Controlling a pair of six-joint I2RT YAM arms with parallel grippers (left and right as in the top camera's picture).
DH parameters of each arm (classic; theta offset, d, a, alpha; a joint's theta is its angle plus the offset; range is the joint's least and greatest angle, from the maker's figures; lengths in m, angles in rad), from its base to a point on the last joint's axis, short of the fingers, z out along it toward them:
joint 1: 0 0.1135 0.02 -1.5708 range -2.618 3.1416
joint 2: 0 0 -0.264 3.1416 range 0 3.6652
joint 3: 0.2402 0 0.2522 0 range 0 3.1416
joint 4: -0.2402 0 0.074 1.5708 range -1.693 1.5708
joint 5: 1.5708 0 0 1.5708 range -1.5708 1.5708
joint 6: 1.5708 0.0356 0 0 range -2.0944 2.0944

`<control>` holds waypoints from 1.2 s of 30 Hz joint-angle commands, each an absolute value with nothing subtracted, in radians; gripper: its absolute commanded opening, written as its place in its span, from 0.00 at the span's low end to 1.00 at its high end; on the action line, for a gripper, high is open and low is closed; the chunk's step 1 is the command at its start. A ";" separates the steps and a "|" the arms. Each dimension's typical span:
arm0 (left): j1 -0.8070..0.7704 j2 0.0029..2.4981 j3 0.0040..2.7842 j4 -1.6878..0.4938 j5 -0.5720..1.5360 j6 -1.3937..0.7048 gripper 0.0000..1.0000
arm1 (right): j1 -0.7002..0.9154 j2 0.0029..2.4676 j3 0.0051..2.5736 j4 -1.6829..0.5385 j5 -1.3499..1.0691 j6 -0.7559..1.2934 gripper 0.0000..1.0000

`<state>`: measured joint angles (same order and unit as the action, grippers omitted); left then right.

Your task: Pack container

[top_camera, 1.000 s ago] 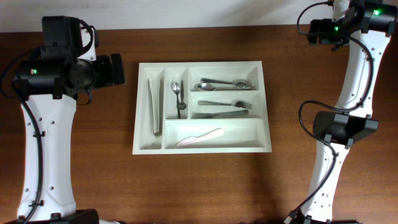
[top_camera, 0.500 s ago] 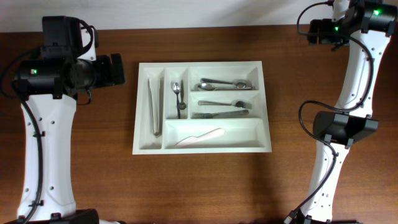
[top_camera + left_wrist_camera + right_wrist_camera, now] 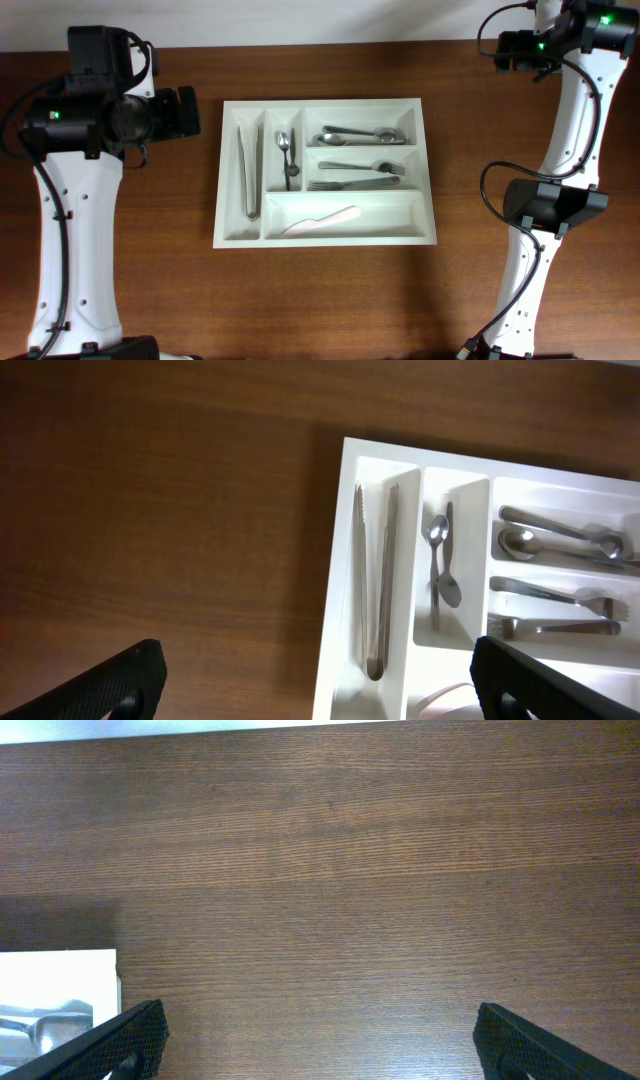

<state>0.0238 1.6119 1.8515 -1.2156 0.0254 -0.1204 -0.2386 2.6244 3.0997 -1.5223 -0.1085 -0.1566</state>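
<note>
White container (image 3: pixel 325 103) lay on a wooden table (image 3: pixel 320 300), left arm (image 3: pixel 75 200) and right arm (image 3: pixel 575 100) standing well apart from it. Narrow compartments held tongs (image 3: pixel 248 170) and teaspoons (image 3: pixel 287 158). Wide compartments held spoons (image 3: pixel 358 133), forks (image 3: pixel 362 175) and a white knife (image 3: pixel 321 221)

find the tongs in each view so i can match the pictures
Overhead: tongs left of centre, in the leftmost narrow compartment of the white tray.
Left wrist: tongs right of centre, same compartment.
Right wrist: not in it.
Shared landmark: white tray, only its corner in the right wrist view.
</note>
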 commanded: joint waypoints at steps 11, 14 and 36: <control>0.027 1.609 1.860 -1.217 0.014 -0.111 0.99 | -0.238 2.606 3.107 -1.524 -0.069 -0.148 0.99; 0.027 1.609 1.860 -1.217 0.014 -0.111 0.99 | -0.236 2.545 3.108 -1.501 -0.123 -0.148 0.99; 0.027 1.609 1.860 -1.217 0.014 -0.111 0.99 | -0.203 1.040 1.615 -0.653 -0.143 -0.149 0.99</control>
<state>0.0238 1.6119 1.8515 -1.2167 0.0223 -0.1204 -0.2085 1.1912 1.8893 -0.7124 -0.1989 -0.1574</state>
